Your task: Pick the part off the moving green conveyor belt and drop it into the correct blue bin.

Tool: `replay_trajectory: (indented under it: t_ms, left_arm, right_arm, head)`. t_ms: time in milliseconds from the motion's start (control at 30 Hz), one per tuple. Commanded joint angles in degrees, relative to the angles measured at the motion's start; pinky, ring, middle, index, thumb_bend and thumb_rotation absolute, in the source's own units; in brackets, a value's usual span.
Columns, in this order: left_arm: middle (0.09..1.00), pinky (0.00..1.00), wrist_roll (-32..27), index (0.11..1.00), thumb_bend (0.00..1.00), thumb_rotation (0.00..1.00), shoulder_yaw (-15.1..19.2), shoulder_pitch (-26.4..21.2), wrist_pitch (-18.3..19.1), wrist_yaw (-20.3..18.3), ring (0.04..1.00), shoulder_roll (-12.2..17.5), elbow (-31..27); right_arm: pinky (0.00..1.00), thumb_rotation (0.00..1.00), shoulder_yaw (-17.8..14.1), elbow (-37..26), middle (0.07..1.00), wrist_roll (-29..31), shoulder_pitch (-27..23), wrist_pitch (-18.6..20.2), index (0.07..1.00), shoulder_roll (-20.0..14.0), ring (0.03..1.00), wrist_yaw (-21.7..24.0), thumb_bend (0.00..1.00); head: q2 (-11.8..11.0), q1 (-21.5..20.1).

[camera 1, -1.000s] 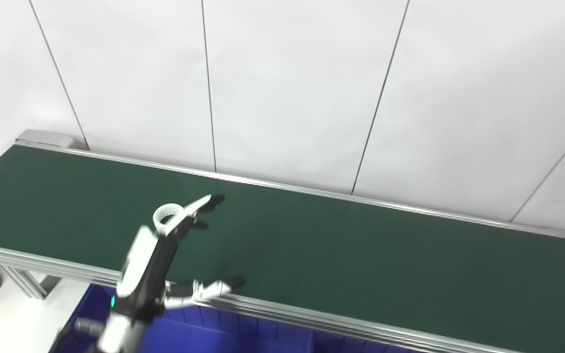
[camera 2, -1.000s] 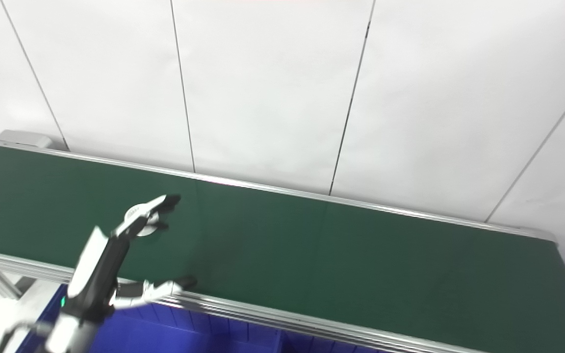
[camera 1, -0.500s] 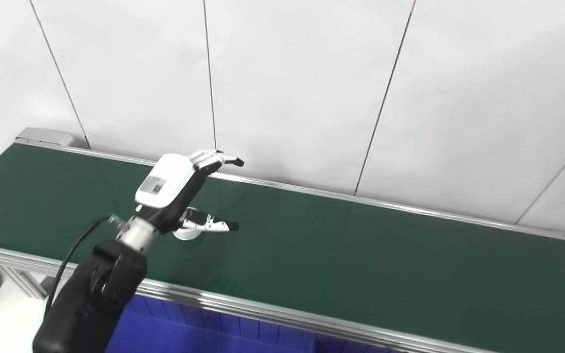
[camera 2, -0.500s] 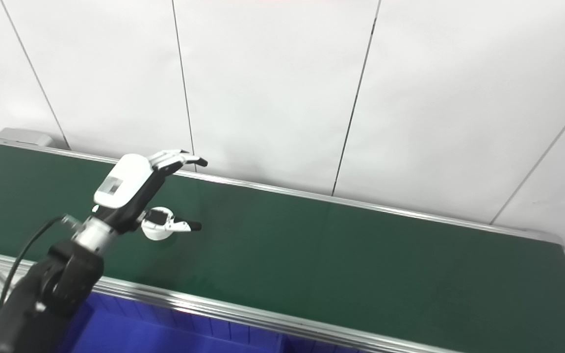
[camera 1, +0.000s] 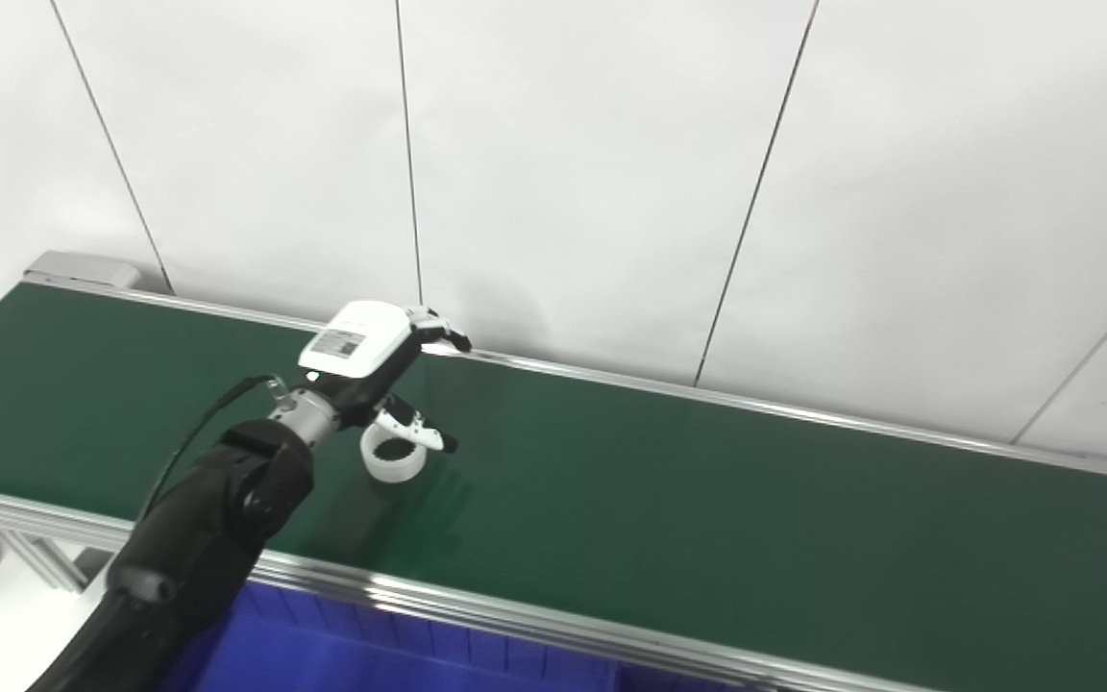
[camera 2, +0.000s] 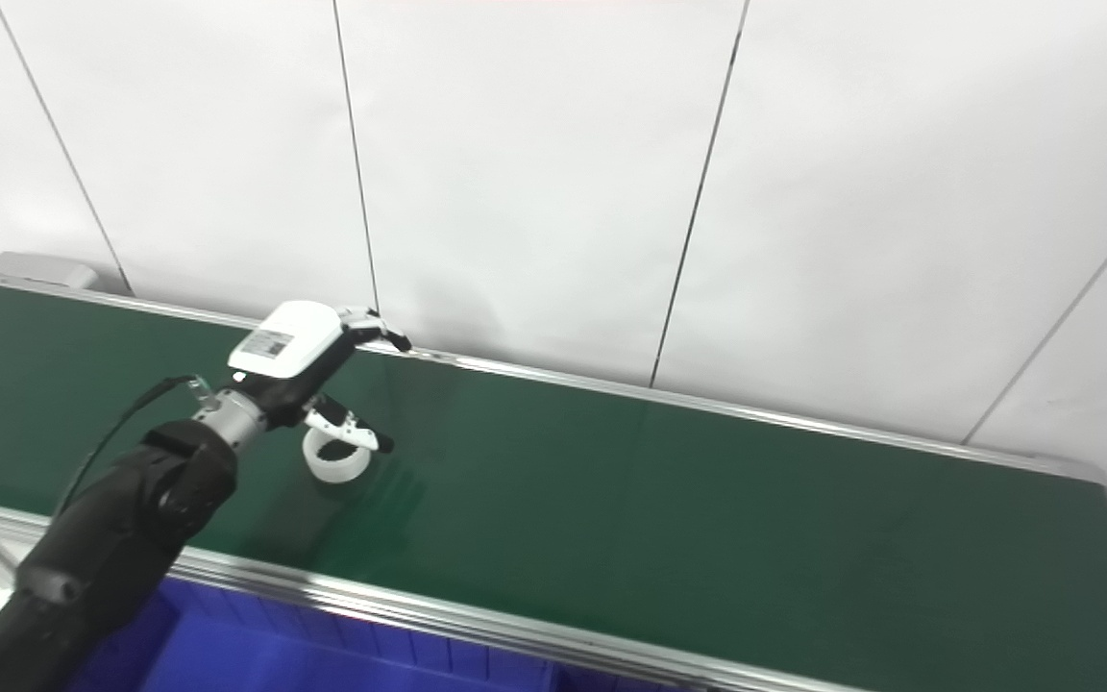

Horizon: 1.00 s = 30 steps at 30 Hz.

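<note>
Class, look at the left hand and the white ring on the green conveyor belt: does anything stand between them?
Nothing visible does. The left hand hovers directly over the white plastic ring lying on the green conveyor belt, its fingers apart, thumb just above the ring's rim. No other object lies on the belt.

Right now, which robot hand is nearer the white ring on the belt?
Left. The left robot hand hovers open directly over the white ring; the right robot hand is out of view.

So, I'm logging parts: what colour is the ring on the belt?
White, clearest in the left eye view: the ring lies on the green belt.
</note>
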Motion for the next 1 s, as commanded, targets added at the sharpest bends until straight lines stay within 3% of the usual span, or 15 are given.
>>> replay_trajectory:
  t_ms: [0,233,533,800,933,967]
  left_arm:
    - [0.782,0.8,0.32,0.729,0.95,0.3,-0.69,-3.3,1.01,1.13,0.866,0.88,0.86]
    - [0.775,0.8,0.57,0.736,0.94,0.28,-3.73,-4.13,3.47,-0.51,0.866,1.62,3.75]
    - [0.765,0.78,2.2,0.739,0.96,0.33,-6.45,-4.58,5.73,2.94,0.845,0.97,8.16]
    - [0.699,0.72,4.83,0.685,0.97,0.22,-9.89,-4.58,7.47,7.1,0.765,0.41,10.02]
    - [0.628,0.67,4.18,0.622,0.92,0.12,-10.9,-4.43,7.15,9.72,0.664,-0.44,11.06]
    - [0.584,0.65,3.71,0.545,0.68,0.09,-10.93,-4.4,6.65,10.16,0.622,-0.65,11.35]
  right_arm:
    - [0.91,1.0,0.34,-1.9,1.0,-0.45,0.36,-3.26,1.0,0.41,0.953,-0.32,0.67]
    - [0.92,1.0,1.08,-2.3,1.0,-0.04,0.69,-3.26,1.0,0.6,0.958,-0.38,0.68]
    - [0.91,1.0,1.48,-3.9,1.0,-0.25,2.06,-3.22,1.0,1.36,0.954,-0.26,0.72]
    - [0.91,1.0,1.8,-4.92,1.0,-0.53,2.96,-3.22,1.0,1.92,0.948,-0.11,0.74]
    - [0.91,1.0,1.82,-5.28,0.999,-0.71,3.29,-3.21,1.0,2.14,0.945,0.03,0.76]
    - [0.91,1.0,1.85,-5.36,0.994,-0.67,3.37,-3.19,1.0,2.18,0.941,0.07,0.76]
  head:
    - [0.06,-0.01]
    - [0.33,-0.78]
    - [1.21,-1.89]
    - [2.07,-2.66]
    - [2.32,-2.92]
    - [2.34,-2.93]
